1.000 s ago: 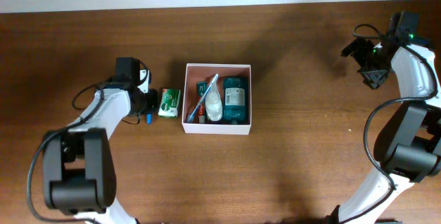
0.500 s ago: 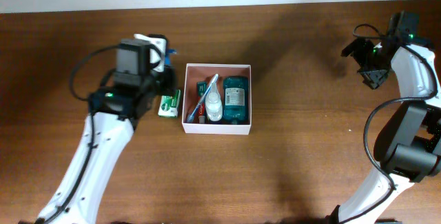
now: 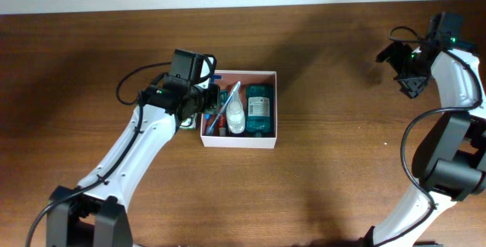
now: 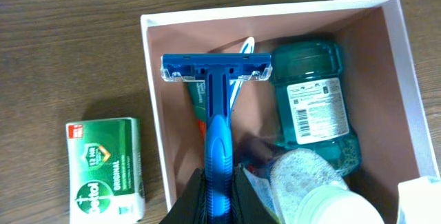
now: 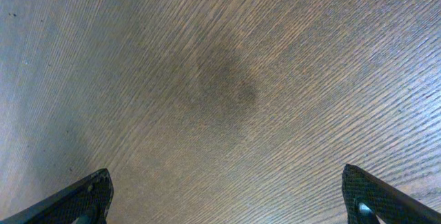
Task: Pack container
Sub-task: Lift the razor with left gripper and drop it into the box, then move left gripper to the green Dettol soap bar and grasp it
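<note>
The container (image 3: 239,141) sits about the middle of the desk (image 3: 342,171), a little to the left, a square shallow box with white walls and a reddish-brown inside. The left arm reaches in over its left side, and the left tool (image 4: 219,189) is clamped on the handle of a blue razor (image 4: 216,114), fingers pressed on either side of the grip. The razor's head points towards the far wall and hangs over the left part of the box; I can't tell whether it touches anything beneath it. Under it lies a red-and-green tube (image 4: 198,103), mostly hidden by the handle. To the right of that, inside the box, a teal mouthwash bottle (image 4: 313,107) lies flat with its label up, against the right wall, and a white bottle (image 4: 324,196) lies between the tube and the mouthwash. Outside, just beside the left wall but not touching it, a green-and-white soap carton (image 4: 105,169) rests on the desk. Well apart, over at the far right, the right tool (image 5: 224,189) hangs with its fingers spread wide, holding nothing, only bare wood grain below it
</note>
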Motion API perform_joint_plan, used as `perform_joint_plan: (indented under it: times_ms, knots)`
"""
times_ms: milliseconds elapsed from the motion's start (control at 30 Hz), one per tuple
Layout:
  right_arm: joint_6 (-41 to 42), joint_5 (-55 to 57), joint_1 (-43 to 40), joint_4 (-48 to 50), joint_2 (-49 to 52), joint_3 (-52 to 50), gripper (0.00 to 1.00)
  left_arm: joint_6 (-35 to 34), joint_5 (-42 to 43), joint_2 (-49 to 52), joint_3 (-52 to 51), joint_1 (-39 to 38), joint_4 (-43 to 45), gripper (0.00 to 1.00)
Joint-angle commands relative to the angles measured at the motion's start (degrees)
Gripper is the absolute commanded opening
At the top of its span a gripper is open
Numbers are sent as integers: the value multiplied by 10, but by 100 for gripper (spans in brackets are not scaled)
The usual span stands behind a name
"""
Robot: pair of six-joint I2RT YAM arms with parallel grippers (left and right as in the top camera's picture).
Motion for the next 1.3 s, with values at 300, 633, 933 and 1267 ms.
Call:
perform_joint_plan:
  times_ms: [300, 633, 933, 1267]
  knots:
    - [-3, 7, -3, 0, -1, 2, 99, -5, 40, 2, -3, -1, 9, 79]
    - [-3, 7, -3, 0, -1, 2, 99, -3, -1, -13, 2, 55, -2, 77]
    - [-3, 7, -3, 0, -1, 2, 99, -3, -2, -20, -3, 117, -31, 70]
    - [-3, 7, -3, 0, -1, 2, 99, -3, -1, 38, -3, 106, -32, 67]
